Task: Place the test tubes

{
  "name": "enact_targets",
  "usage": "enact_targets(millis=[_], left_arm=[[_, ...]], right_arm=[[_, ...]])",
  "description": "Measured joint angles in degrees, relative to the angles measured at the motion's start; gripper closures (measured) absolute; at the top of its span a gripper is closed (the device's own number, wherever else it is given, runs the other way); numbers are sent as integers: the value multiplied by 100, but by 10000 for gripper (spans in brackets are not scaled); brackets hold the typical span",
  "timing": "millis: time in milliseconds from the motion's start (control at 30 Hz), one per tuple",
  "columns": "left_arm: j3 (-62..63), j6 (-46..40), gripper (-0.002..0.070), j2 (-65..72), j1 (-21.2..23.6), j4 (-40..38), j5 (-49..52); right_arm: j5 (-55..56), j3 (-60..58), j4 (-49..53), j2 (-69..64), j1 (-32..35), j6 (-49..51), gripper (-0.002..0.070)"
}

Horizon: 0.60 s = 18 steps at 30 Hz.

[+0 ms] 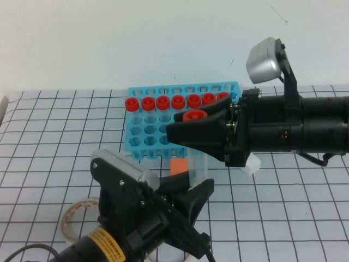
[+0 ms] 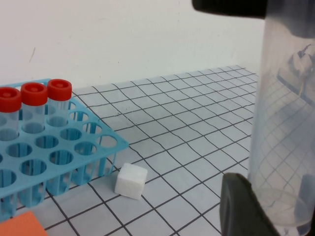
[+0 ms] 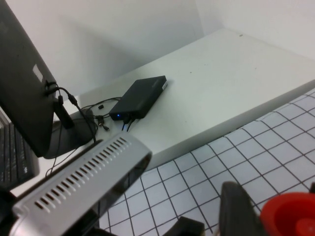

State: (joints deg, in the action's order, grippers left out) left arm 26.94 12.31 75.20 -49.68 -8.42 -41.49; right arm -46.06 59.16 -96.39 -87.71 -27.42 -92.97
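test tube (image 1: 199,164) mid-frame, just below the blue rack (image 1: 146,131)
left gripper (image 1: 196,186) is clamped on its lower end; right gripper (image 1: 191,123) sits at the red cap (image 1: 194,115), can't tell if it's gripping

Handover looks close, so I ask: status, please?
Left gripper shut on tube. Right gripper at its cap, by rack. White block beside rack, clear of tube.

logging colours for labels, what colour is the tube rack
Light blue rack, clearest in the high view.
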Motion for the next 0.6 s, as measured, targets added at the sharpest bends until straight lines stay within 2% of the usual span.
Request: enact_targets(millis=[233,333,400,500,600], left_arm=[[0,0,463,-10,0,10,-11],[0,-2,418,-89,0,10,23],[0,-85,358,-235,0,-43,23],[0,-569,312,-564,0,-356,205],[0,-1577,299,-1036,0,-962,593]], right_arm=[[-9,0,0,0,0,14,411],[-36,3,-5,0,0,41,411],[-36,3,-5,0,0,41,411],[68,3,-5,35,0,18,411],[287,3,-5,128,0,-12,411]])
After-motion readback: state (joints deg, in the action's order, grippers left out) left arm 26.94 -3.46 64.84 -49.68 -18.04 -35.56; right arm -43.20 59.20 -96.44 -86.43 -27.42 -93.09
